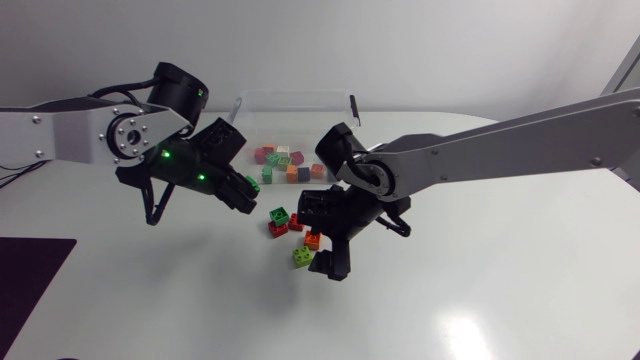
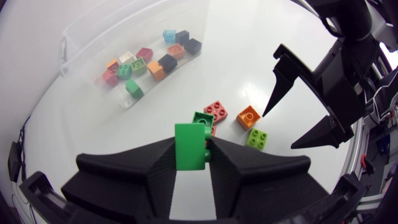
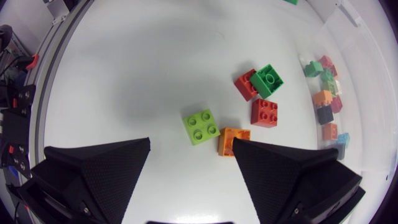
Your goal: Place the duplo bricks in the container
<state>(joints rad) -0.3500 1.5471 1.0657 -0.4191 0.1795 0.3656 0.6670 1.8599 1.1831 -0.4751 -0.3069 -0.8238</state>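
Though right end effector gapes, left end effector clamps green brick.

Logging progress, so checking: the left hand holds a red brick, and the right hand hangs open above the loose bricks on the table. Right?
Not quite. The brick held in the left hand is green, not red, as the left wrist view shows. The right hand does hang open above the loose bricks.
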